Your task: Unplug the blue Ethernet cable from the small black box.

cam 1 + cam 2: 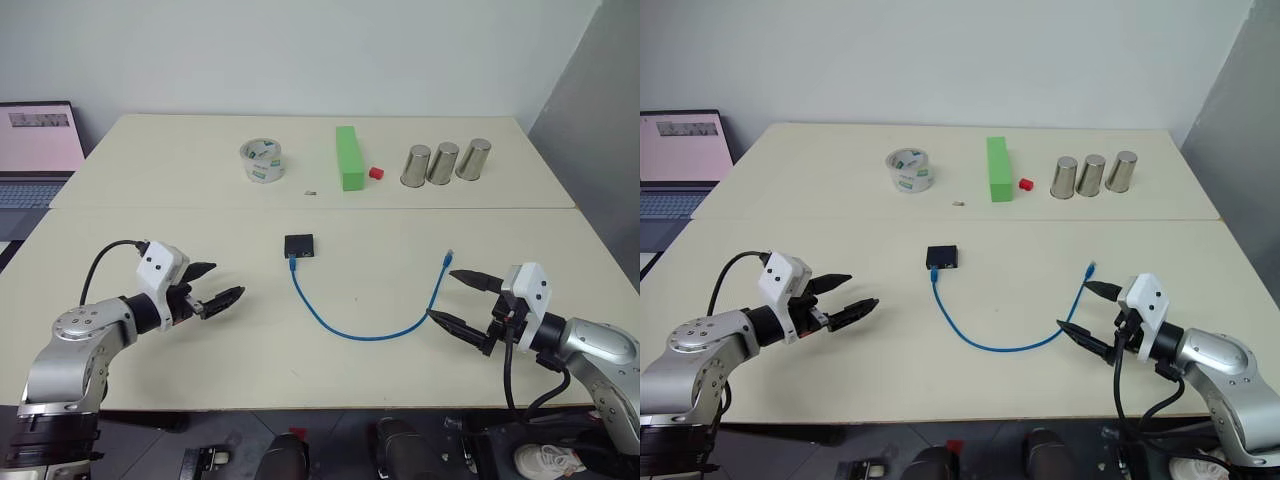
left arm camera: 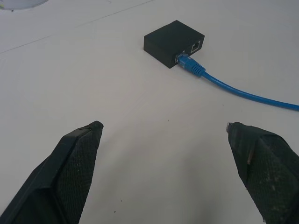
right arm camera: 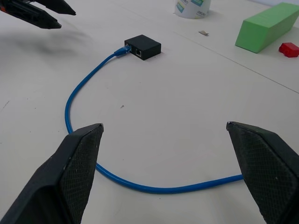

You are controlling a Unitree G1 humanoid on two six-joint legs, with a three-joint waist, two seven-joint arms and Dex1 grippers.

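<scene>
Nothing has been gripped yet; this looks like the very start, the approach before any contact. Near the middle of the pale bench (image 1: 150, 400) sits the small black box (image 1: 298, 244), and the blue Ethernet cable (image 1: 360, 334) is plugged into its near side. From that plug the cable sweeps toward the front edge, curves round to the right, and climbs back to its free end (image 1: 449, 258), which lies loose on the bench just beside the right hand (image 1: 462, 300).

The left hand (image 1: 222, 285) hovers above the bench, well to the left of the box, with its two black fingers spread wide and nothing between them. The right hand is equally wide open and empty, its fingers standing either side of the cable's right-hand bend without touching it.

To my eye the next move needs two jobs shared out: one hand must pin or pinch the little box so it cannot slide, while the other takes the cable right at the plug and pulls straight out along the port. The left hand points at the box and plug already, so it seems best placed to reach them; the right would have to come in across the loop. A light box like that will likely drag along if only the cable is pulled.
</scene>
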